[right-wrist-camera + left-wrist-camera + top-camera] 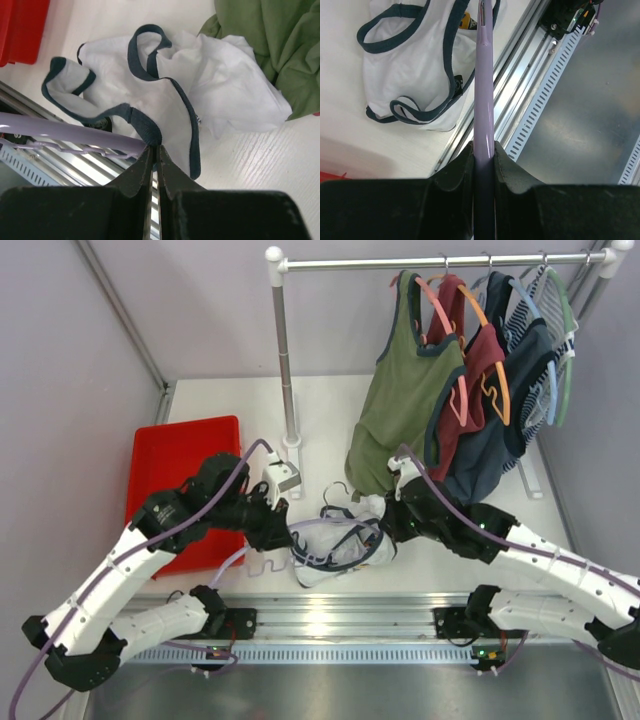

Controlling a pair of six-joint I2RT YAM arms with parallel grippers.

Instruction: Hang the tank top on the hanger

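On table (330,410), white tank top (340,545) crumpled at mid near edge; print too small to read. Lavender hanger (484,75) across it, clamped tight in L gripper (483,150). R gripper (155,150) pinched closed on top's navy trim.

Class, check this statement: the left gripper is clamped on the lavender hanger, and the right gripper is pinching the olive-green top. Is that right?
Not quite. The left gripper is shut on the hanger, but the right gripper pinches the navy trim of the white tank top, not the olive-green top, which is clear of its fingers. The right wrist view shows this.
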